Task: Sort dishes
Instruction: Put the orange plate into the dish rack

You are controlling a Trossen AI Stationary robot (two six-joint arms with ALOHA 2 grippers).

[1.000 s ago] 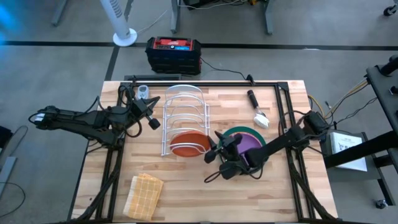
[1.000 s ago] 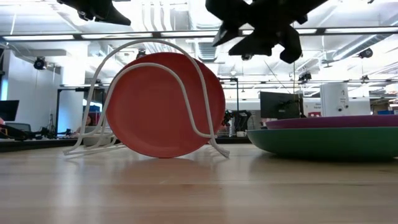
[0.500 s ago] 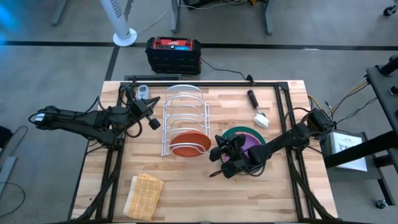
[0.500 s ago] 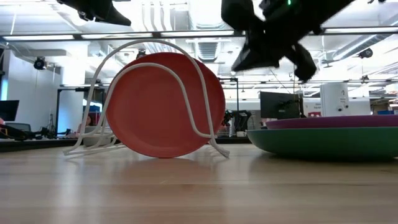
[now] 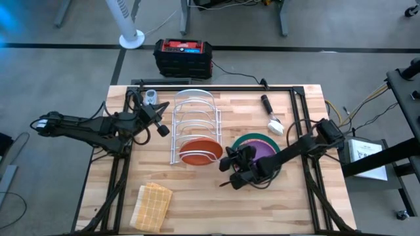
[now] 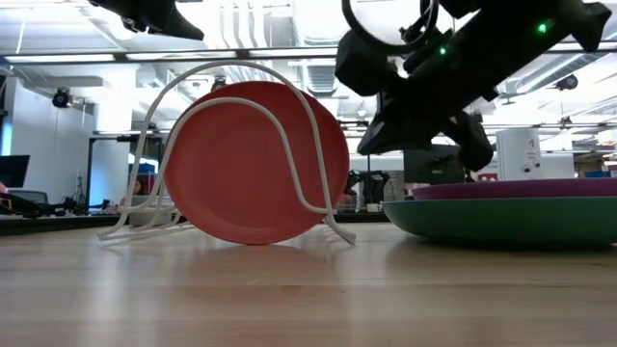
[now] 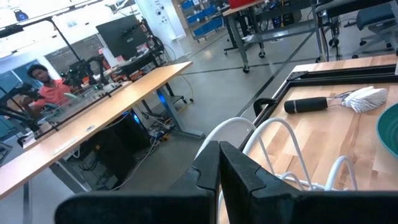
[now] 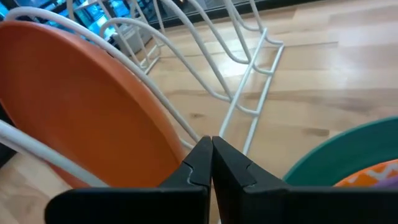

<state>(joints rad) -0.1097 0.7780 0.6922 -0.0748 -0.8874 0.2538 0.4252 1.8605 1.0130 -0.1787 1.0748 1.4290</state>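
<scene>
Orange plate (image 5: 199, 150): standing upright in the white wire rack (image 5: 195, 124), already sorted.
Purple plate (image 5: 268, 150): lying on the teal-green plate (image 5: 251, 140), right of the rack, awaiting sorting.
Right gripper (image 5: 231, 162): hovering between rack and stack, fingers pressed together, empty.
Left gripper (image 5: 162, 130): waiting left of the rack, fingers pressed together.

So the high camera sat right over the table (image 5: 197, 196), looking straight down at both arms and some floor around it. The low one was parked at tabletop level, staring across the boards into the room, really close to the white wire rack (image 6: 231, 154) and the orange plate (image 6: 253, 164). Each wrist camera peered forward past its own tool: left (image 7: 219, 163) toward the rack and the lab beyond, right (image 8: 211, 158) tight on that same rack and plate.
</scene>
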